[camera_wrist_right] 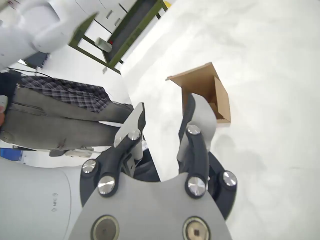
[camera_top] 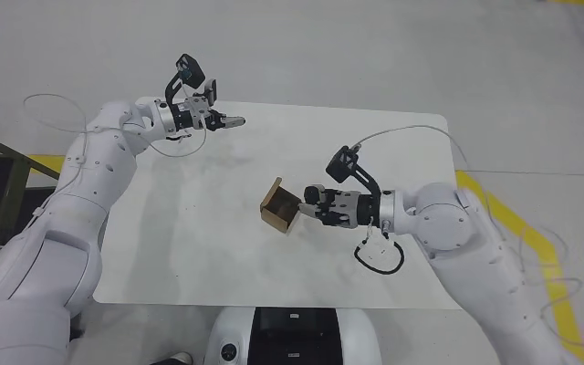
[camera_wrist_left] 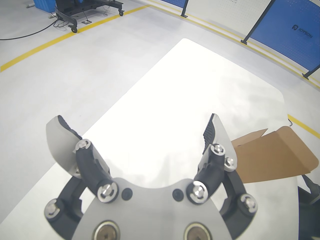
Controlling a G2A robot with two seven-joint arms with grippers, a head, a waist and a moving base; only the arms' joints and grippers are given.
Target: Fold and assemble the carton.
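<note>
Carton (camera_top: 280,207) sits mid-table (camera_top: 383,146), right gripper (camera_top: 308,208) just beside it.
Right jaws closing, empty; one finger (camera_wrist_right: 200,111) overlaps the carton wall, contact unclear. Left gripper (camera_top: 235,120) spread, well apart, by the far edge.

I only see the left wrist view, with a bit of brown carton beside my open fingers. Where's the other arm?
Observer: The right gripper is right at the carton, near the middle of the table.
Operator: Is it holding it?
Observer: No. Its fingers are closing, with one by the carton's open side. I can't tell if it touches.
Operator: Am I close too?
Observer: No. The left gripper hovers near the table's far corner, well apart from the carton.
</note>
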